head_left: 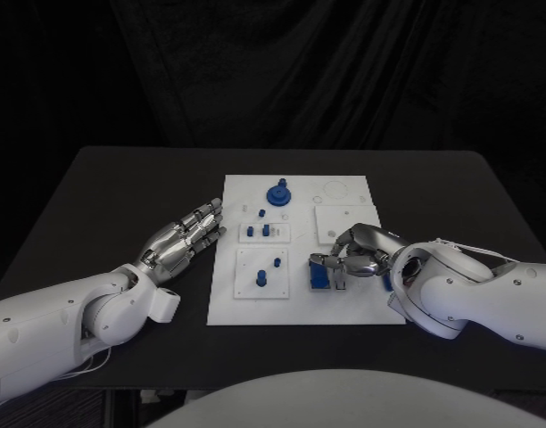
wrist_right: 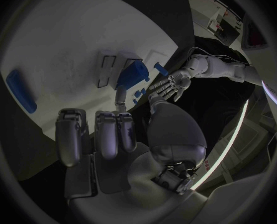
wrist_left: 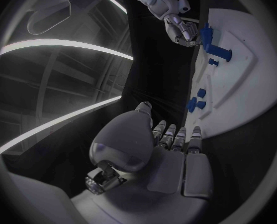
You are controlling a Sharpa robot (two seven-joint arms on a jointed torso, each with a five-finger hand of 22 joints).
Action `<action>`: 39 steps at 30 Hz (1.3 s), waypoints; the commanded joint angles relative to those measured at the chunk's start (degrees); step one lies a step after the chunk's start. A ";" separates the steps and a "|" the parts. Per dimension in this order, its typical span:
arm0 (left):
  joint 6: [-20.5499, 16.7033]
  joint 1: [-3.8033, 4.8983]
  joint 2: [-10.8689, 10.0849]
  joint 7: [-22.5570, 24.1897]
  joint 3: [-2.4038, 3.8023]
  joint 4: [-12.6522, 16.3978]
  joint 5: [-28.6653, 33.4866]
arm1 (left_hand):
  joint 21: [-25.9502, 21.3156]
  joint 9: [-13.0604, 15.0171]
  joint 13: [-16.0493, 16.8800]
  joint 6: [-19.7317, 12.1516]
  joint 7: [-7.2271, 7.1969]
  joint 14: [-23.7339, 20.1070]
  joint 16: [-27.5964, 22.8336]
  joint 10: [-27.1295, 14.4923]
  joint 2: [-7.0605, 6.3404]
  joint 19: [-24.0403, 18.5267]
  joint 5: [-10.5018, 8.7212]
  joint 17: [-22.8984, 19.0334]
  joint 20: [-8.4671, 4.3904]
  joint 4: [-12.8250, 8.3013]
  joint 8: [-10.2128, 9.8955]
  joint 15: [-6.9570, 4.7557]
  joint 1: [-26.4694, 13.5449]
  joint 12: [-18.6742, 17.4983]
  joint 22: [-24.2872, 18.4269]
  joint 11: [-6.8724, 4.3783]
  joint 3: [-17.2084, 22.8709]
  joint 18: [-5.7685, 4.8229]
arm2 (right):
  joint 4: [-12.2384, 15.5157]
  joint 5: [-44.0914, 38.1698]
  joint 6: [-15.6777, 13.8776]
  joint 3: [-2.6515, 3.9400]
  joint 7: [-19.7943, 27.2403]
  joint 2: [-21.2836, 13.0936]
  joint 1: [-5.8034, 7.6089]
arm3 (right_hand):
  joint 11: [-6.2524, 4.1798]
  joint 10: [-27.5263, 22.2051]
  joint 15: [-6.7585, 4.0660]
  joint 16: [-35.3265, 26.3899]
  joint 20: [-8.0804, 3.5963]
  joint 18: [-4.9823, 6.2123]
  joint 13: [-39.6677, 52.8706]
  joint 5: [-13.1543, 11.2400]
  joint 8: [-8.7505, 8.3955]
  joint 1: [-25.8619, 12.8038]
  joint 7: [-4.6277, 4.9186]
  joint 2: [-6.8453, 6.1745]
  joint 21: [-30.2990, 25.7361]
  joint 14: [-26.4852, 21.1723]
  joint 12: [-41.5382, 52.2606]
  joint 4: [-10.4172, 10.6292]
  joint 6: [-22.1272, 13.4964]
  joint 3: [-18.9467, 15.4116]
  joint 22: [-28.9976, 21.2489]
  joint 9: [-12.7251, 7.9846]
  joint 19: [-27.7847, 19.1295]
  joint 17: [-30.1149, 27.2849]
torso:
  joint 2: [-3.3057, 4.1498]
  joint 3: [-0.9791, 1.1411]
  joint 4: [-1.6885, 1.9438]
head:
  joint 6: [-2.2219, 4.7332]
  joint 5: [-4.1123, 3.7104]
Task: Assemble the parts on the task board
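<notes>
Blue part (head_left: 319, 275) near the task board's (head_left: 351, 312) near edge is being pinched by the right hand (head_left: 354, 253), seemingly for seating, while the left hand (head_left: 183, 237) is waiting spread beside the board's left edge.

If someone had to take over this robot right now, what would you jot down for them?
Left hand: open, fingers straight, held above the table at the task board's left edge, holding nothing.
Right hand: over the board's near right part, fingers curled at a blue block; whether it grips it, I cannot tell.
Done: a round blue part and small blue pegs already stand on the board.
Left: finish the blue block.
</notes>
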 commanded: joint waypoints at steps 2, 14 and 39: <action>0.83 -0.14 0.18 0.46 0.05 0.09 0.20 | 0.02 0.09 0.08 0.03 0.22 -0.02 -0.21 0.20 0.06 -0.19 0.22 -0.05 0.38 -0.03 0.34 0.57 0.65 0.22 0.09 0.13 0.30 0.67 | 1.08 -1.29 -2.23 0.00 5.34 -0.90 -0.28 | 0.23 5.97 0.54 0.17 0.41 0.53 15.07 -0.43 0.94 2.85 -0.19 -0.21 -0.39 6.00 0.15 -0.10 -0.27 -0.99 13.77 0.48 4.13 15.10 | 0.00 0.06 -0.07 | -0.01 -0.34; 0.77 -0.22 0.21 0.28 0.05 0.06 0.20 | 0.02 0.10 0.09 0.11 0.23 -0.02 -0.21 0.21 0.07 -0.19 0.31 -0.05 0.39 -0.09 0.37 0.58 0.70 0.29 0.08 0.13 0.37 0.66 | 2.57 -2.56 -0.70 -0.01 6.70 -2.69 -1.51 | -1.65 5.97 -1.03 0.17 -1.03 0.46 15.07 5.94 11.22 13.68 -2.33 0.07 -0.16 6.00 0.15 -0.48 -0.26 -4.42 13.88 9.15 4.28 15.10 | 0.01 0.03 0.07 | -0.01 0.12; 0.86 -0.25 0.21 -0.10 0.05 0.09 0.21 | 0.03 0.13 0.11 0.26 0.38 -0.02 -0.21 0.24 0.06 -0.17 0.52 -0.05 0.43 -0.30 0.47 0.64 0.88 0.41 0.09 0.06 0.60 0.64 | 0.52 -2.68 2.14 -0.01 5.61 -2.15 -2.52 | -2.47 5.97 -1.76 0.17 -1.76 0.66 15.07 30.09 11.87 22.71 -3.19 0.15 -0.93 6.00 0.15 -0.13 -2.01 -2.73 13.60 10.79 3.81 15.10 | 0.02 -0.01 0.06 | -0.01 0.40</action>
